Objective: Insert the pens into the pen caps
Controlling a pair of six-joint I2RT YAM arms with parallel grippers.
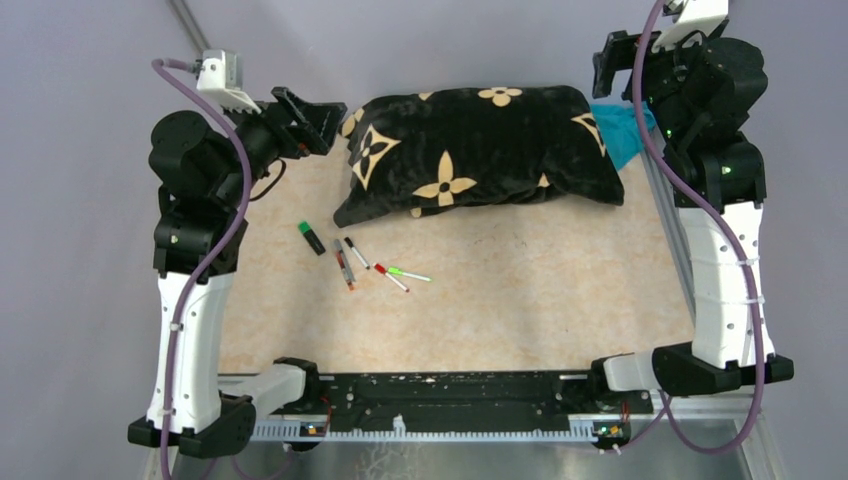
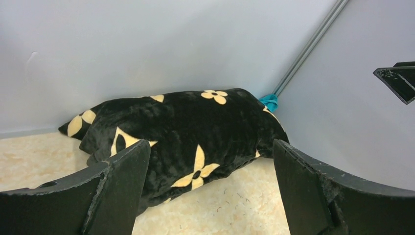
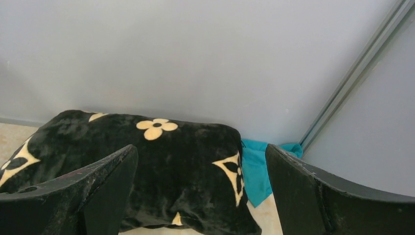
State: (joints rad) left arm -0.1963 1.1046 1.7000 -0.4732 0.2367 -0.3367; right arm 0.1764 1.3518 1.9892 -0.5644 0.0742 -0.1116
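Note:
In the top view the pens lie in a loose cluster on the beige table left of centre. They are a stubby black marker with a green end (image 1: 312,237), a white pen with a black end (image 1: 356,252), a grey-black pen with a red tip (image 1: 344,266), a white pen with a red end (image 1: 391,277) and a white pen with a green end (image 1: 409,273). I cannot tell whether the coloured ends are separate pen caps. My left gripper (image 1: 322,124) (image 2: 209,147) hovers open at the back left, empty. My right gripper (image 1: 605,66) (image 3: 200,149) is open and raised at the back right. Neither wrist view shows pens.
A black plush pillow with cream flower patterns (image 1: 480,145) (image 2: 195,117) (image 3: 147,156) lies across the back of the table (image 1: 520,300). A teal cloth (image 1: 622,130) (image 3: 254,166) is bunched at its right end, in the corner. Grey walls enclose the back and sides.

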